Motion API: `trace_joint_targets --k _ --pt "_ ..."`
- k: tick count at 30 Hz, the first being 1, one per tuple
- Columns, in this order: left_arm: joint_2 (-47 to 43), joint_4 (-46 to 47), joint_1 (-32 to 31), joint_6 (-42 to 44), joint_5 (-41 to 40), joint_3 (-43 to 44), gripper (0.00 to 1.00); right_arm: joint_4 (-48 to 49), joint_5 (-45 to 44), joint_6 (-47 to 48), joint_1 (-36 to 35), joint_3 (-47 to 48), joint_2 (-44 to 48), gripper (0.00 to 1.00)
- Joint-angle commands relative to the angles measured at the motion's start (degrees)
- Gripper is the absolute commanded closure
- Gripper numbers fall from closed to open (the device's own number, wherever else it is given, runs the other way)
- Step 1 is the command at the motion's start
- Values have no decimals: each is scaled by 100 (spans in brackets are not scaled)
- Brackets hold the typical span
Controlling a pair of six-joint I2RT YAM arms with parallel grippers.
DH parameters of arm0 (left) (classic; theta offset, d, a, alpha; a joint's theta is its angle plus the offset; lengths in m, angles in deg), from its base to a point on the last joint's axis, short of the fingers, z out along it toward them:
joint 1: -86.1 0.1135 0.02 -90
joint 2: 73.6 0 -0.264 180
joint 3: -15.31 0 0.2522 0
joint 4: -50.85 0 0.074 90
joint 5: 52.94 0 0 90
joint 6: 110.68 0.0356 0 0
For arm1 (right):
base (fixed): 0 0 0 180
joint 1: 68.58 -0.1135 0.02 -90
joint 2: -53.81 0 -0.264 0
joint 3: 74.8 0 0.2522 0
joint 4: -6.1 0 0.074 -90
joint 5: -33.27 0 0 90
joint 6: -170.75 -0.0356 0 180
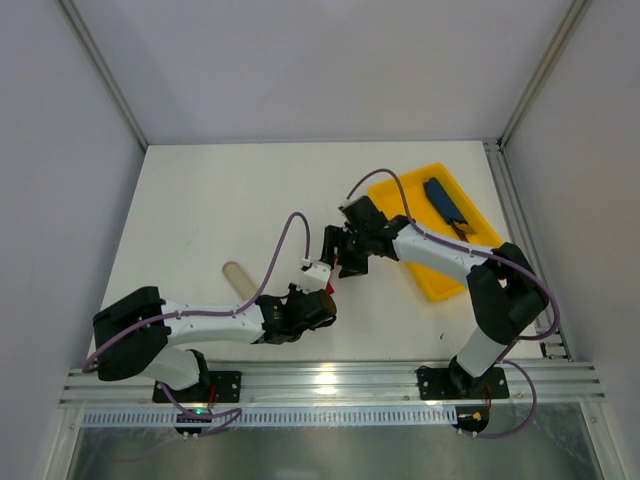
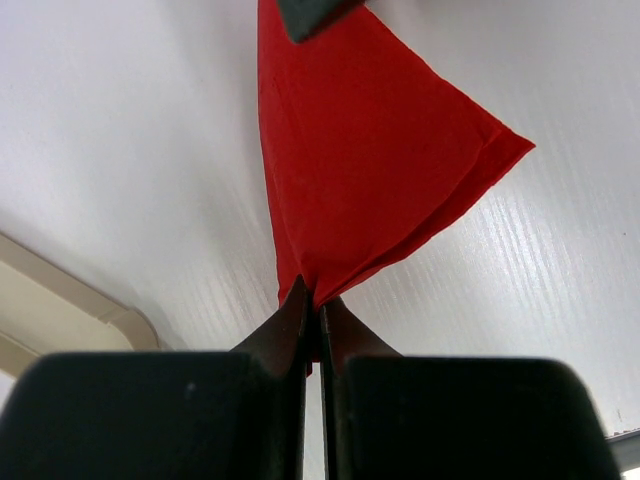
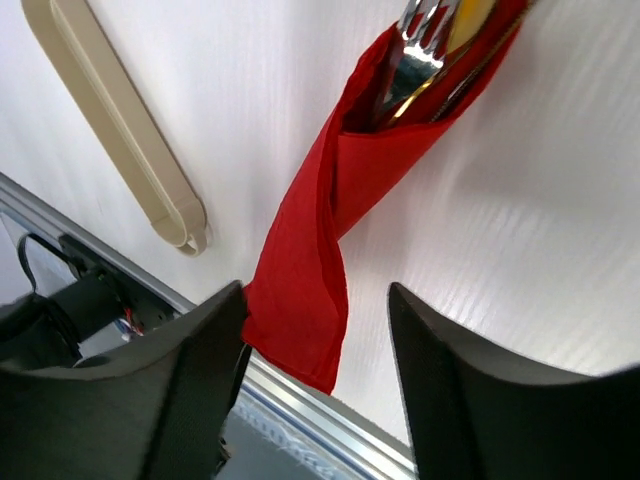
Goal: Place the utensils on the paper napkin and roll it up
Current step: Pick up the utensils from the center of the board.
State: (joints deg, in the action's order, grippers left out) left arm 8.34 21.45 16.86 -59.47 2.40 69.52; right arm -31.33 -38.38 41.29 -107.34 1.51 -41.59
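Observation:
The red paper napkin [image 3: 320, 230] is wrapped into a loose twisted roll around the utensils. The fork [image 3: 412, 45] and spoon [image 3: 470, 20] stick out of its open end, at the top of the right wrist view. My left gripper [image 2: 318, 305] is shut on one corner of the napkin [image 2: 370, 170], which fans out away from it above the table. My right gripper [image 3: 315, 295] is open, and the napkin's tail hangs between its fingers, brushing the left one. In the top view both grippers meet mid-table, left [image 1: 325, 290] and right [image 1: 341, 262], with a bit of the napkin [image 1: 330, 286] showing between them.
A yellow tray [image 1: 440, 282] at the right holds a flat dark-blue oblong item [image 1: 445, 205]. A pale beige sleeve [image 1: 238, 280] lies on the white table left of the grippers, also in the right wrist view [image 3: 110, 120]. The rail at the table's near edge [image 3: 330, 420] runs well clear of the right gripper.

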Motion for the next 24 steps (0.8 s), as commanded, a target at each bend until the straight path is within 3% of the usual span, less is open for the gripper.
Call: trace_joint_targets --k 1,5,16,24 --pt "-72 351 24 -24 -182 33 100 -525 -340 -105 18 434 179 26" --pt "-72 369 24 11 -147 69 100 -919 -612 -149 18 688 65 21" --pt "-2 491 24 90 -77 104 100 -1808 -1228 -1045 -342 1594 -1068 21" --pt "-10 597 15 99 -24 60 100 -1615 -1492 -1362 -404 1708 -1394 26"
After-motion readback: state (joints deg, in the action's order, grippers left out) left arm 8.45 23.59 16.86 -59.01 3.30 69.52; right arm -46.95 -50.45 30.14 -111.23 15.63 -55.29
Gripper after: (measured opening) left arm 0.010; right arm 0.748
